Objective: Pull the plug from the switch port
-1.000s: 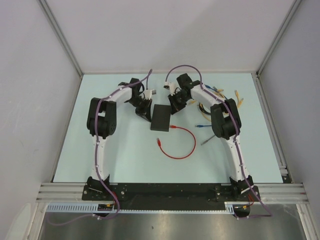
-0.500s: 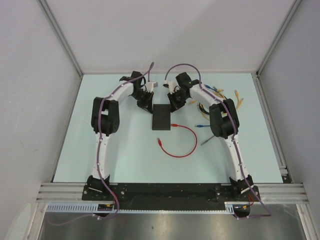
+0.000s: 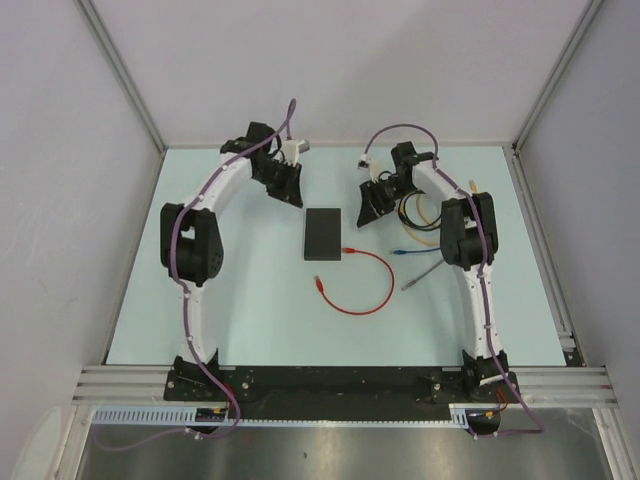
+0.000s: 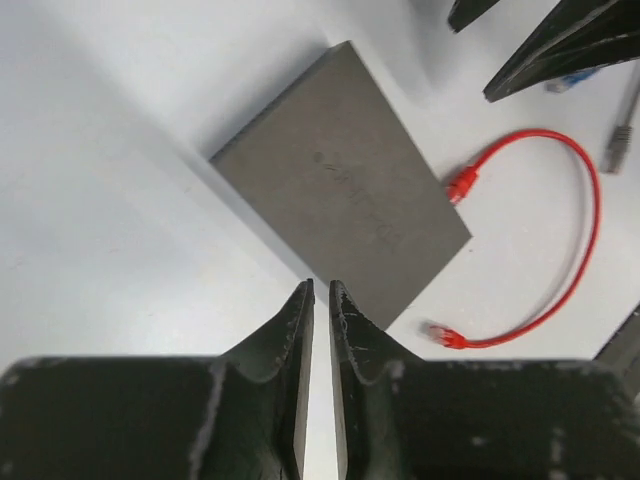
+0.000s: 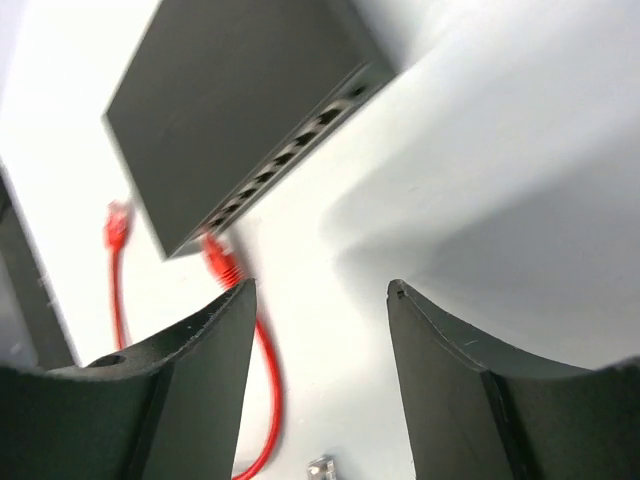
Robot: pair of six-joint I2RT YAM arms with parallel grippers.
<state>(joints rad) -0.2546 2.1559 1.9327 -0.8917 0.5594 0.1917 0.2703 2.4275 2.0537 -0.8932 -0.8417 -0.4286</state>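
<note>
The switch (image 3: 323, 234) is a flat black box lying mid-table; it also fills the upper part of the left wrist view (image 4: 340, 185), and the right wrist view (image 5: 230, 110) shows its row of sockets. A red cable (image 3: 375, 295) loops beside it. One red plug (image 3: 349, 251) (image 5: 220, 262) (image 4: 461, 185) lies with its tip at the socket edge; whether it sits in a port I cannot tell. My left gripper (image 3: 291, 190) (image 4: 321, 290) hovers off the switch's far-left corner, open by a thin slit, with nothing in it. My right gripper (image 3: 370, 208) (image 5: 320, 287) is open and holds nothing, off the far-right corner.
The cable's other red plug (image 3: 320, 285) lies loose in front of the switch. A tangle of yellow and black cables (image 3: 420, 212), a blue cable (image 3: 405, 251) and a grey one (image 3: 420, 278) lie under the right arm. Walls close in the table's back and sides.
Both grippers have pulled back from the switch's far end, the left going up, the right going right. The right gripper has opened wide. The left has parted slightly.
</note>
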